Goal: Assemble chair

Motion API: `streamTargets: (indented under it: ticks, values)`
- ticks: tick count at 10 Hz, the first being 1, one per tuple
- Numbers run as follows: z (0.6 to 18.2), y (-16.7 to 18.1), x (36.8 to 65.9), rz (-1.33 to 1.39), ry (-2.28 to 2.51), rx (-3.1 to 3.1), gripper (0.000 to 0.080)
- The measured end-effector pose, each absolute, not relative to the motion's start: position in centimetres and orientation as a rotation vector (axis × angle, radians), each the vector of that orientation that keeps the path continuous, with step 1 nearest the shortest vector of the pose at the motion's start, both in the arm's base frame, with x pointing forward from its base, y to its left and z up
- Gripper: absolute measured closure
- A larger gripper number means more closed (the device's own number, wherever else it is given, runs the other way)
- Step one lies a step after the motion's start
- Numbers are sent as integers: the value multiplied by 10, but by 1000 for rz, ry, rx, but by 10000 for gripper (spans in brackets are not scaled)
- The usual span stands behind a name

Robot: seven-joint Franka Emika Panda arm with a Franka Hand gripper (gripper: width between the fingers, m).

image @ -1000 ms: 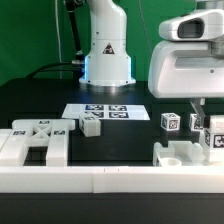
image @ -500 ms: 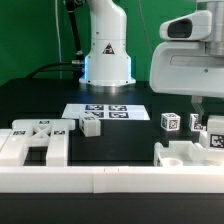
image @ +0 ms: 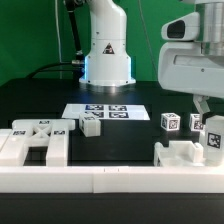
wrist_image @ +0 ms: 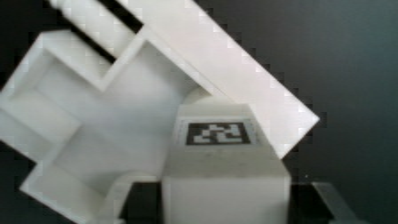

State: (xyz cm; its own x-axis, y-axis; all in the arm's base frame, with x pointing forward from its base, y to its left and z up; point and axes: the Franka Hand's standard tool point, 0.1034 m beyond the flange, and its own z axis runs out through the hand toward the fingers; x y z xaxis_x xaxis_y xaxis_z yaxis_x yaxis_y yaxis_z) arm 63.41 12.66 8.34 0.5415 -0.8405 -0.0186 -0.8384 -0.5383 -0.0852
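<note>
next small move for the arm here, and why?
Probably open the gripper to release the tagged chair block: the wrist view shows it centred between the jaws, and they're already closed on it. The flat chair part lies right behind, so avoid sideways motion.

Low exterior, close wrist view share chair (image: pixel 186 156).

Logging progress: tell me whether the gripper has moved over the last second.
Yes. The gripper turned a lot in place.

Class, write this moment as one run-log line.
gripper: fingers either side of tagged chair part | grip: closed on that part | seat: lying beyond that part | chair: not yet assembled
</note>
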Motion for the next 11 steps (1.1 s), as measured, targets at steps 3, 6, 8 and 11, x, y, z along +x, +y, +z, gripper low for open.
streamTargets:
  ticks: [3, 6, 8, 11]
  values:
    - [83, 129, 634, -4, 1807, -2444, 509]
    - [83, 129, 634, 10, 1945, -2330, 501]
    - [83, 129, 634, 12, 1885, -2384, 318]
    - [87, 134, 635, 20, 1626, -2588, 156]
